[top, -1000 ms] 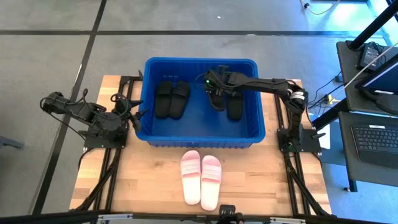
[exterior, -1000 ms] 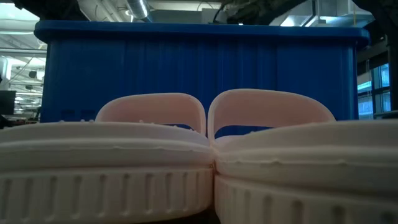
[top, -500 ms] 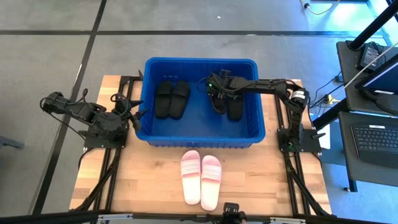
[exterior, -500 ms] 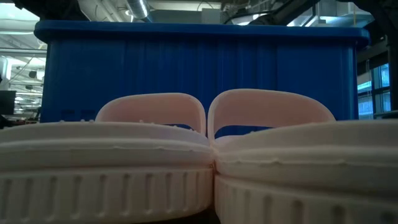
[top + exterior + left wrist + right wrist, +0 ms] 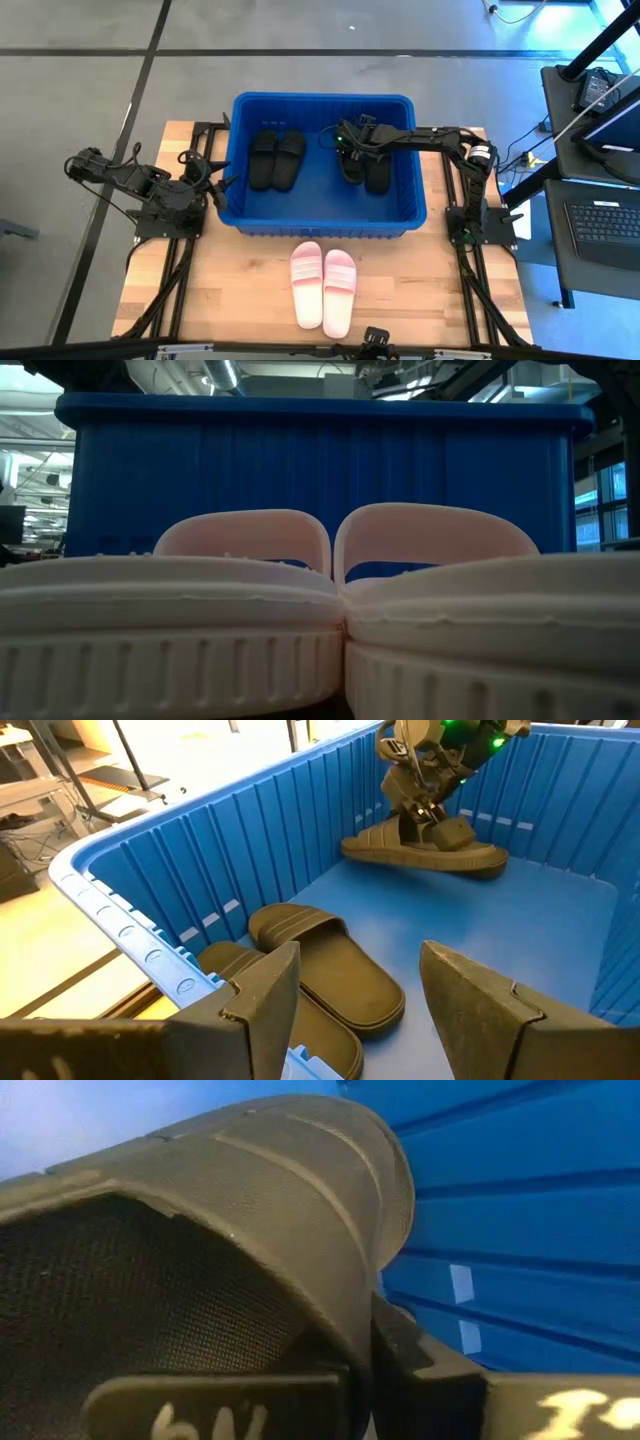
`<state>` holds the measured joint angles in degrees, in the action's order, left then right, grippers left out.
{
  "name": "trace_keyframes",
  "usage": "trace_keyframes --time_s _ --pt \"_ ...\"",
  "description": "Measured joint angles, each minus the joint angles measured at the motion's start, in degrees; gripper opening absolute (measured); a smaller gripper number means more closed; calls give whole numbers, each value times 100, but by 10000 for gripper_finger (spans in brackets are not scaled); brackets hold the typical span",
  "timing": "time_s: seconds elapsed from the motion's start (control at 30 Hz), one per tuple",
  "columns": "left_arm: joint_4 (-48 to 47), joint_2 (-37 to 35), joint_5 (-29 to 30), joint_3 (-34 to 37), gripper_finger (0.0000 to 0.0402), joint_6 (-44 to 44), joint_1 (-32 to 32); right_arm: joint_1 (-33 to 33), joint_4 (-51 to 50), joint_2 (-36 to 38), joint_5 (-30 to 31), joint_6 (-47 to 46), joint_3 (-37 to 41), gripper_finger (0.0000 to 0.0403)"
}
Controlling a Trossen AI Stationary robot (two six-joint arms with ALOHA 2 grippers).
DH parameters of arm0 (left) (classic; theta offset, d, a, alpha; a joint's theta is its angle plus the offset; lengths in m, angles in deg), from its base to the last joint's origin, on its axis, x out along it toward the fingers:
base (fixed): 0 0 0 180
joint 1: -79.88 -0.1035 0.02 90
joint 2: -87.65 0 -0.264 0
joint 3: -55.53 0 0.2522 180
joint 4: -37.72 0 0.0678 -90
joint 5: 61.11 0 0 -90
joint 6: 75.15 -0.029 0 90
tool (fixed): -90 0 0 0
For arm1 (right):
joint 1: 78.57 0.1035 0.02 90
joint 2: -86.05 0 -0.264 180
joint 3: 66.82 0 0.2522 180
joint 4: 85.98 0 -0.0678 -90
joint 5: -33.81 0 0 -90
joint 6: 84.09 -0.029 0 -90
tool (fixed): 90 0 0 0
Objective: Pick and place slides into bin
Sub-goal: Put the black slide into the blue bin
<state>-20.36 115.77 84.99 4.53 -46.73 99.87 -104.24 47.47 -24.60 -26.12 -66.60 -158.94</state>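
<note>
Grey concrete floor with dark seams surrounds a pale wooden table [image 5: 250,300], with a desk and laptop off to the right.

Nearest item: one pair of pale pink-white slides [image 5: 323,285], side by side and touching on the near centre of the table, just in front of the bin. Seen from table height, their straps [image 5: 340,545] arch in front of the bin's blue wall.

Next: blue bin [image 5: 325,222], large, ribbed walls, rolled rim, occupying the middle of the table.

Inside the bin, left part: one pair of black slides [image 5: 276,158], flat on the floor, side by side.

Inside the bin, right part: second pair of black slides [image 5: 366,165]. The right gripper [image 5: 347,140] reaches in from the right and is clamped on the strap of the left-hand slide of this pair; its wrist camera is filled by that strap [image 5: 250,1210]. The left wrist view shows this held slide [image 5: 425,848] low over or on the bin floor; which cannot be told.

Left of the bin: left gripper [image 5: 212,180], fingers [image 5: 265,995] half open, holding nothing, facing over the bin's left rim.
</note>
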Motion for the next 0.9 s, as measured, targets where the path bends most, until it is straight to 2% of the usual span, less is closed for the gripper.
trace_keyframes --time_s 0.17,0.47,0.7,0.9 --pt "-12 0 2 0 202 -47 1 0 -22 -6 -195 -227 0 15" --pt "-28 0 3 0 202 -52 1 -31 -16 -277 -177 -171 -24 15" --pt "-24 0 2 0 202 -52 0 11 -91 -387 465 229 -24 16" --pt "-26 0 2 0 202 -52 0 16 -258 -393 561 237 -62 16"
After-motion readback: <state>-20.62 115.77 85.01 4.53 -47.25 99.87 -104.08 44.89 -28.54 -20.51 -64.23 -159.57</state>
